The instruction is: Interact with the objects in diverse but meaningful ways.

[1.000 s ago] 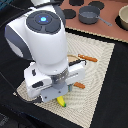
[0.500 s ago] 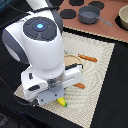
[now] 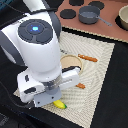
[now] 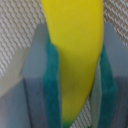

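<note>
The yellow banana (image 4: 75, 45) fills the wrist view and sits between my gripper's (image 4: 77, 85) two teal pads (image 4: 54, 85), which press on both its sides. In the exterior view only the banana's tip (image 3: 59, 104) shows, on the striped placemat (image 3: 102, 65) under my white arm. The gripper (image 3: 52, 98) there is mostly hidden by the wrist. A grey pot (image 3: 89, 14) stands far back. The tomato, carton and bottle are out of view.
A round wooden dish (image 3: 71, 62) lies on the placemat beside my arm. Two orange-handled utensils (image 3: 88, 58) (image 3: 80, 86) lie near it. Dark round discs (image 3: 67, 13) and a beige bowl (image 3: 123, 17) are at the back on a brown board.
My arm has shifted slightly and sunk lower over the placemat's near edge; the banana tip still shows under it.
</note>
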Controlling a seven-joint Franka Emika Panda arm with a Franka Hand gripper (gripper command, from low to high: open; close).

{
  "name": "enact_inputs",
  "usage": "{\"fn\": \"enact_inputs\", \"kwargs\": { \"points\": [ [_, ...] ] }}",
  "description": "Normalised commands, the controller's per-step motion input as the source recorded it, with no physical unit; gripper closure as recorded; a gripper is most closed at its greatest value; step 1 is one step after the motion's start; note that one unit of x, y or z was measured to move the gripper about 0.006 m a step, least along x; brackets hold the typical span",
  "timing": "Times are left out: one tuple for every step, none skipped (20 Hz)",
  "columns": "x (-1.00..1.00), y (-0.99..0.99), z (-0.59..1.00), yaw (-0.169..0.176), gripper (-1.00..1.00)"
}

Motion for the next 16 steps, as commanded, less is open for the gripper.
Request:
{"fn": "enact_inputs", "kwargs": {
  "points": [
    [0.61, 0.2, 0.97, -0.023, 1.0],
    [0.61, 0.21, 1.0, -0.027, 1.0],
    [0.63, 0.25, 1.0, -0.038, 1.0],
    [0.65, 0.27, 1.0, -0.038, 1.0],
    [0.63, 0.31, 1.0, -0.032, 1.0],
    [0.53, 0.46, 0.98, -0.023, 1.0],
    [0.43, 0.56, 0.94, -0.014, 1.0],
    [0.38, 0.61, 0.89, -0.005, 1.0],
    [0.31, 0.68, 0.86, 0.0, 1.0],
    [0.32, 0.74, 0.83, 0.0, 1.0],
    [0.27, 0.83, 0.77, 0.0, 1.0],
    [0.21, 0.84, 0.75, 0.0, 1.0],
    [0.13, 0.86, 0.65, 0.004, 1.0],
    [0.0, 0.89, 0.51, 0.017, 1.0],
    [0.0, 0.87, 0.38, 0.024, 1.0],
    [-0.2, 0.81, 0.26, 0.03, 1.0]
  ]
}}
